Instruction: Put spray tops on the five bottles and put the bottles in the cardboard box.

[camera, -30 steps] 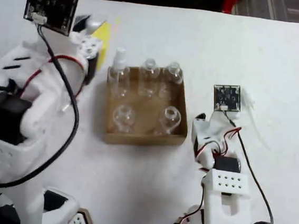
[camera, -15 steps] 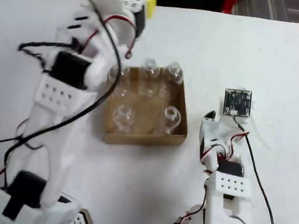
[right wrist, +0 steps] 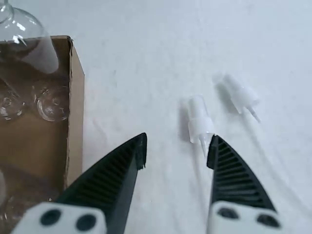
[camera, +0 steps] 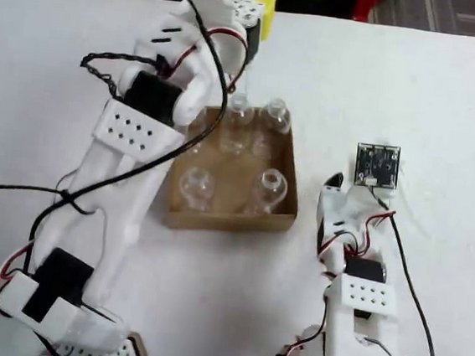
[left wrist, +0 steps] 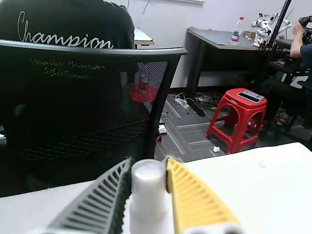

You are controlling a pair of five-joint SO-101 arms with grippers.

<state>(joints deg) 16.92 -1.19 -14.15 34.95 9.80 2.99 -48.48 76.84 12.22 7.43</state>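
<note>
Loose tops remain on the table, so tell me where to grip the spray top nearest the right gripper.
Grip the spray top across its wide cylindrical body, coming down from above: it lies on its side, and its thin tube end looks too slender to hold.

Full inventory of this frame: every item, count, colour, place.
table: 1, white, under everything
cardboard box: 1, brown, mid-table
bottles: 4 visible, clear, uncapped, in the box; back-left corner hidden behind left arm
loose spray tops: 2, white, lying on table by right gripper
held spray top: 1, white, in left gripper
chair: 1, black mesh, beyond table
stool: 1, red, on floor
left gripper: 1, grey and yellow, shut on held spray top, raised beyond box
right gripper: 1, black, open, low over table beside box
</note>
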